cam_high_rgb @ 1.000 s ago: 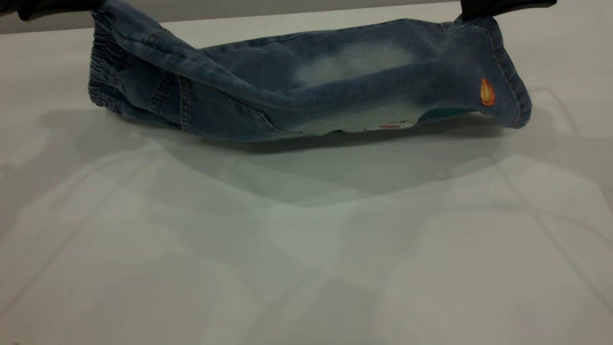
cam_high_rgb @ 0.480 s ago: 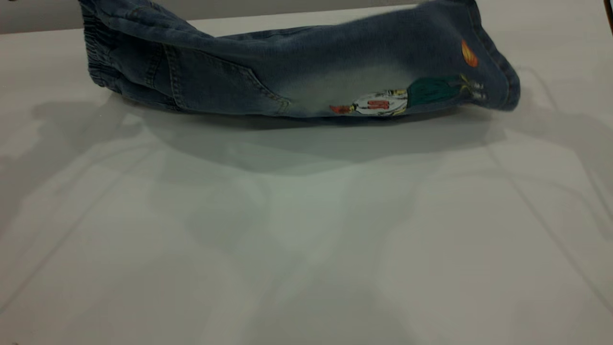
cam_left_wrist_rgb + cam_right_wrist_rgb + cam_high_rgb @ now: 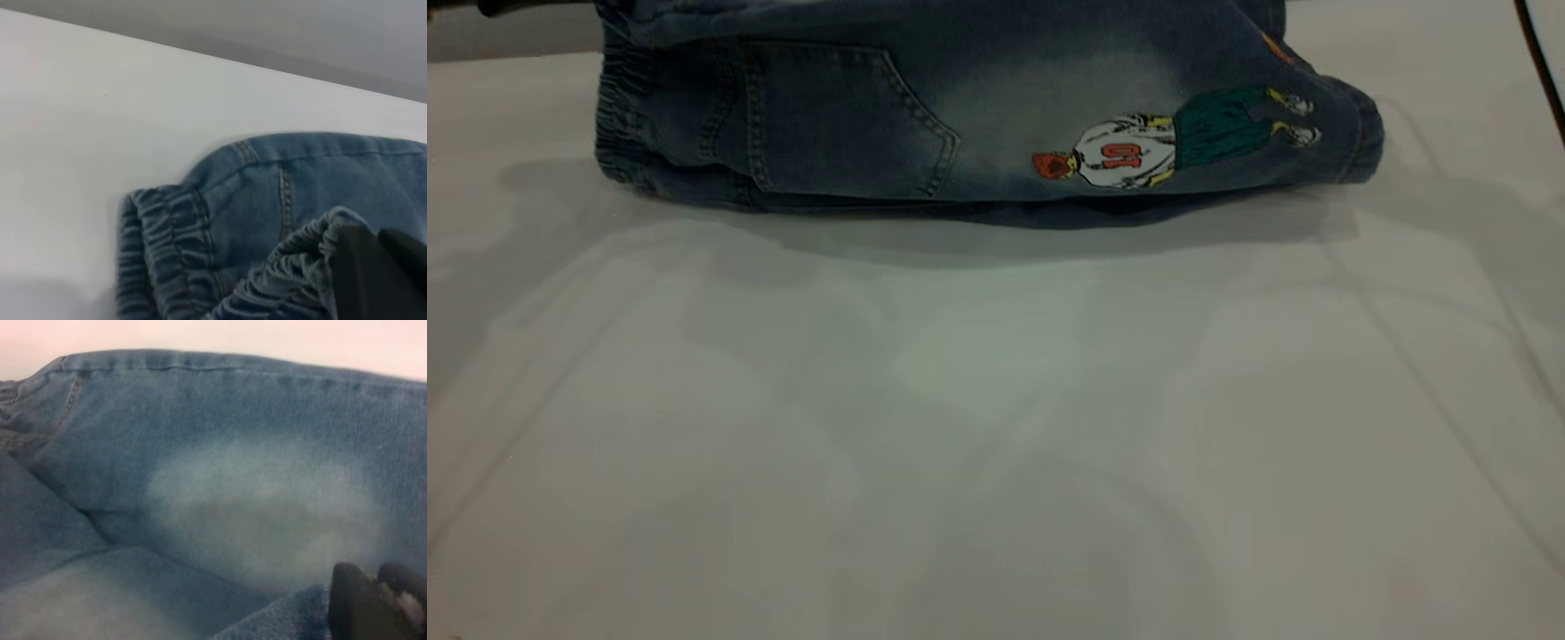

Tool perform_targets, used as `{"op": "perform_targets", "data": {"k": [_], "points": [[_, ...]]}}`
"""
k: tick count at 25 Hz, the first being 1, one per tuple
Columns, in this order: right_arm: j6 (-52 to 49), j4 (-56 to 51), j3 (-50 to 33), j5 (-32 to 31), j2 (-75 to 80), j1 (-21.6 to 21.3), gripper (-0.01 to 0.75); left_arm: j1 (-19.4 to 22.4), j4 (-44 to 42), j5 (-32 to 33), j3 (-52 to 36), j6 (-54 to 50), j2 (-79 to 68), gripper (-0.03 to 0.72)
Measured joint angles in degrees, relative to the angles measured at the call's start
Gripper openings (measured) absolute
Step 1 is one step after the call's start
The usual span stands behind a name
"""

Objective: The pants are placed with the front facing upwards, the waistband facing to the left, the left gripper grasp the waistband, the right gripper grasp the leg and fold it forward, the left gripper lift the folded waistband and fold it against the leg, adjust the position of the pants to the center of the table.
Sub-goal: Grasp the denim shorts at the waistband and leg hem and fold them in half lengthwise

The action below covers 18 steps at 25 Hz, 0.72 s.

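From the exterior view, the pants (image 3: 978,116) are lying along the far edge of the table (image 3: 996,427), their upper layer rising out past the top of that view, so neither gripper is showing there in full; only a dark sliver is poking in at the far left corner, and a thin black cable (image 3: 1540,67) is trailing down at the far right. That view is giving the patch pocket (image 3: 845,120) with its tan stitching, and the cartoon-figure print (image 3: 1174,142) lying on its side toward the right end; neither wrist camera is showing those.

The left wrist view is showing what the exterior one is cutting off: the left gripper (image 3: 373,273), black and angular, is closing its jaws on a raised fold of the waistband (image 3: 293,267), the gathered elastic bunching against the plastic; a second stretch of the ruched band is lying lower, near the white tabletop.

The right wrist view is filling up with denim; a pale faded oval patch (image 3: 267,507) is sitting in the middle, a stitched hem running along the far edge; the right gripper (image 3: 373,600) is appearing as dark fingertips pressing on a lifted fold of the leg fabric, apparently holding it.

Soft shadows are spreading over the matte tabletop nearer the camera.
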State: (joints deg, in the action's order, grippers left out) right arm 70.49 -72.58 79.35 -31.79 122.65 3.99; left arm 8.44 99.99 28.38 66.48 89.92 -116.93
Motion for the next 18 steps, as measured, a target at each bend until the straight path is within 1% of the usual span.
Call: {"op": "perform_targets", "data": {"k": [10,14,18], "points": [[0.0,-0.4,8.1,1.2,6.4,0.0,0.014,0.0,-0.1,0.2,9.5,0.0,-6.8,0.040],[-0.1,-0.6,9.7,4.2,8.1,0.0,0.015,0.0,-0.1,-1.4,13.4,0.0,-10.1,0.041],[-0.1,-0.7,9.8,7.6,9.2,0.0,0.015,0.0,0.0,-1.5,16.0,0.0,-13.3,0.041]]}}
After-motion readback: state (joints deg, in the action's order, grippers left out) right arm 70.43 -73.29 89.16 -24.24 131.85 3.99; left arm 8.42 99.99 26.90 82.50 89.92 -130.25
